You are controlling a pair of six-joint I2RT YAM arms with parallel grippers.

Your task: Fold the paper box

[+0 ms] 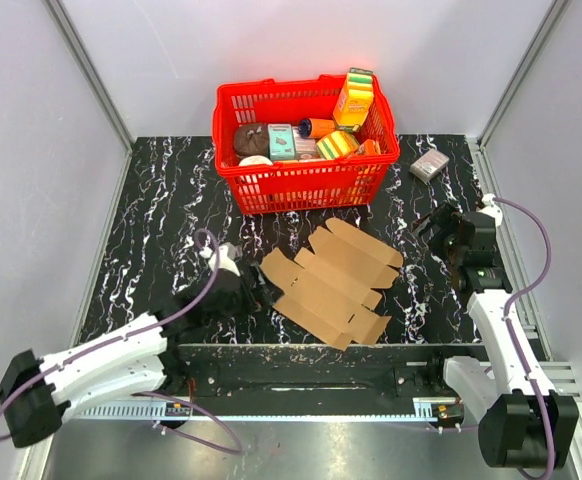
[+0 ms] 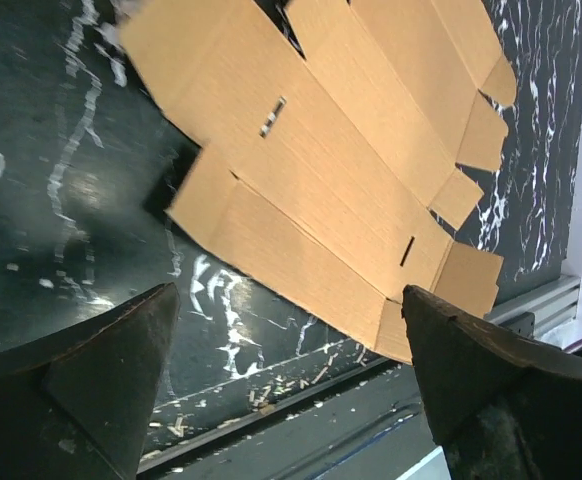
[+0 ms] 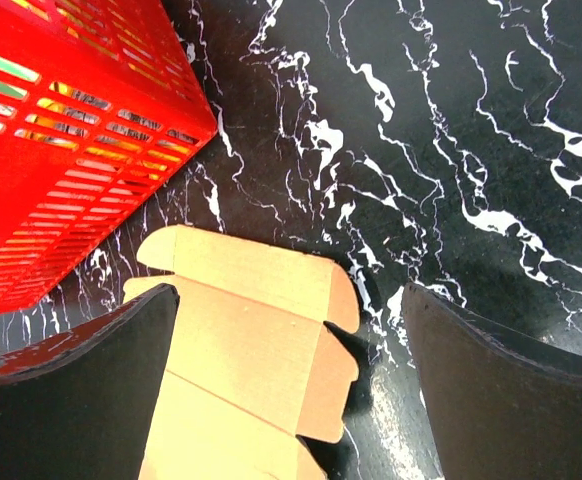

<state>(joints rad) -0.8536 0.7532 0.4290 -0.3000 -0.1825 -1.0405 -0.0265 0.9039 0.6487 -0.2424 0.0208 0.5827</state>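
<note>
The paper box (image 1: 333, 280) lies flat and unfolded on the black marble table (image 1: 171, 190), a brown die-cut sheet with flaps and creases, just in front of the red basket. My left gripper (image 1: 233, 275) hovers open at the sheet's left side; its wrist view shows the paper box (image 2: 331, 170) ahead, with the near corner between the dark fingers (image 2: 101, 380). My right gripper (image 1: 433, 225) is open to the sheet's right; its wrist view shows the paper box (image 3: 251, 340) and its rounded end flaps between and below the fingers (image 3: 511, 400). Neither gripper holds anything.
A red plastic basket (image 1: 306, 180) with several colourful packages stands at the back centre. A small grey-pink box (image 1: 429, 165) lies to its right. White walls enclose the table; a metal rail (image 1: 311, 360) runs along the near edge, with paper scraps (image 2: 271, 390) beside it.
</note>
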